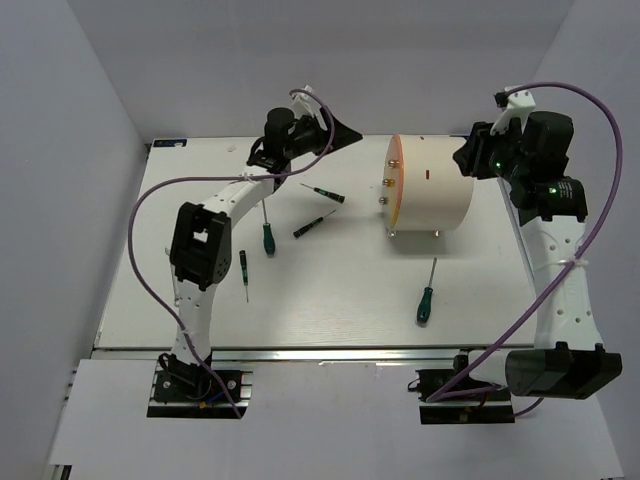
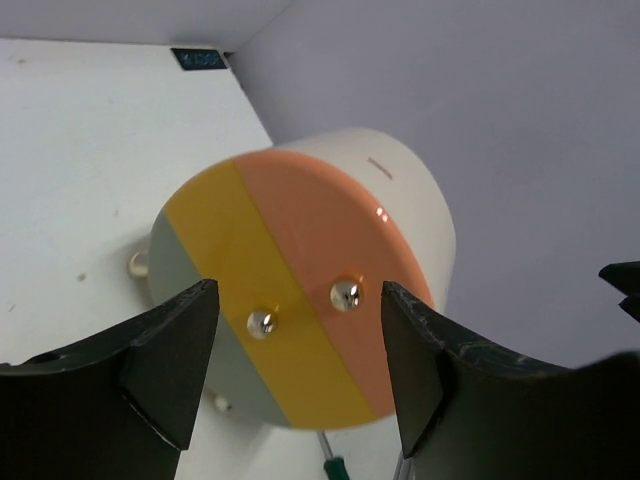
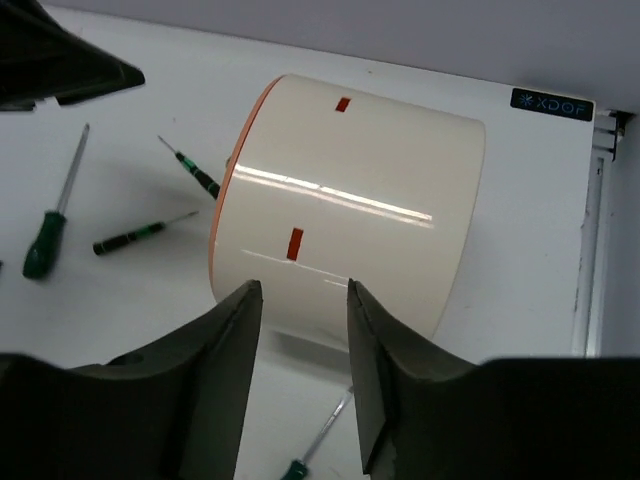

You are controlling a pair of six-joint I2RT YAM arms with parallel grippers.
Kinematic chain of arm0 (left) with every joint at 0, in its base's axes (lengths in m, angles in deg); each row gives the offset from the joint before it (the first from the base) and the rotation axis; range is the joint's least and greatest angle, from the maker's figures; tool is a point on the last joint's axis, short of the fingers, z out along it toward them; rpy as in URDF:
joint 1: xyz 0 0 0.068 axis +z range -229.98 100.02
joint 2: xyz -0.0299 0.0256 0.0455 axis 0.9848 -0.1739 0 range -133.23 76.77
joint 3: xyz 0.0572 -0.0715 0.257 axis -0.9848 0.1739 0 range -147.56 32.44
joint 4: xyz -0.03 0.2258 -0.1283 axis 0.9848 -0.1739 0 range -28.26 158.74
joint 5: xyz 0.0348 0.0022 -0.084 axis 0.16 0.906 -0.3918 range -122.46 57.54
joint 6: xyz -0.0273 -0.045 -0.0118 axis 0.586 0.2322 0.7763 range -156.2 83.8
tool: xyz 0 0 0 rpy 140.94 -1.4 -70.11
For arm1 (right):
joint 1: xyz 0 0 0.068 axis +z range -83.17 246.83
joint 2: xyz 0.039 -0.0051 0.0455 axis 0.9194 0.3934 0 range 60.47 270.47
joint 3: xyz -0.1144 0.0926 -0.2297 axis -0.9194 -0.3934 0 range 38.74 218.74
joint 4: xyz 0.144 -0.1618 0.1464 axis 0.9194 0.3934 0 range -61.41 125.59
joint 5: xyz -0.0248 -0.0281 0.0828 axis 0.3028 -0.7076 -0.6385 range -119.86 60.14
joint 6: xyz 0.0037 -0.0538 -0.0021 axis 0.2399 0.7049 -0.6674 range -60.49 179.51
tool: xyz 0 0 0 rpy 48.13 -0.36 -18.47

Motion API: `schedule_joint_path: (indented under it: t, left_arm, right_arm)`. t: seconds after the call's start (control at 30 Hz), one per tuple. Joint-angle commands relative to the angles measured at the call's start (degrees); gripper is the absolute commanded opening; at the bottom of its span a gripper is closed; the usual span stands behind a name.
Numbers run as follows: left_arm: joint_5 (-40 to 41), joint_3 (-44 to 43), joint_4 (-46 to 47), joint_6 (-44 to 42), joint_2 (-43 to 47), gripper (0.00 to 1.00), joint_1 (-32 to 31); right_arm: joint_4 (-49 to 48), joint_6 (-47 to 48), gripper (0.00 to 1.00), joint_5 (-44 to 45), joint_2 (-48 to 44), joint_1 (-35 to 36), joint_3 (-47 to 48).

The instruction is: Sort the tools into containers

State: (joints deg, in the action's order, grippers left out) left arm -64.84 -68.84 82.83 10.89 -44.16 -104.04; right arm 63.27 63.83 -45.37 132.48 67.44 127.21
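A white drum lies on its side at the back right of the table, its round face turned left. In the left wrist view the face shows a pale grey-green drawer front, a yellow one and an orange one, all shut, with brass knobs. My left gripper is open and empty, apart from the face. My right gripper is partly open and empty behind the drum. Screwdrivers lie at left and in front. The wrench is partly in view beside my left arm.
The table's back edge and the white walls are close behind both grippers. The drum stands on small metal feet. A purple cable loops beside the left arm. The right arm's links run along the table's right edge.
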Motion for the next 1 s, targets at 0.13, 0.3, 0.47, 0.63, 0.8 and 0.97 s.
schedule_joint_path:
  t: [0.13, 0.3, 0.47, 0.63, 0.8, 0.97]
  left_arm:
    - [-1.3, -11.6, 5.0, 8.4, -8.1, 0.74, -2.8]
    - [-1.9, -11.8, 5.6, 9.9, -10.0, 0.74, -4.1]
    - [-2.7, -13.4, 5.9, 11.3, -12.1, 0.72, -5.4]
    - [-4.0, -14.2, 5.8, 12.3, -12.9, 0.67, -6.4]
    - [-4.4, -13.7, 4.5, 11.9, -12.8, 0.66, -7.1]
    - [-5.1, -13.0, 4.3, 12.1, -12.5, 0.65, -7.6]
  right_arm:
    - [-8.0, -16.9, 0.57, -1.7, 5.3, -8.3, 1.2]
    - [-13.5, -19.0, 0.77, -11.1, 10.2, -13.9, 0.4]
    - [-17.0, -17.8, 0.78, -17.4, 13.9, -15.5, -0.7]
    - [-20.3, -18.3, 0.77, -21.9, 17.5, -15.8, -2.0]
    - [-23.3, -19.6, 0.72, -25.0, 20.4, -15.8, -3.3]
    - [-23.4, -18.4, 0.72, -25.0, 21.7, -15.8, -3.7]
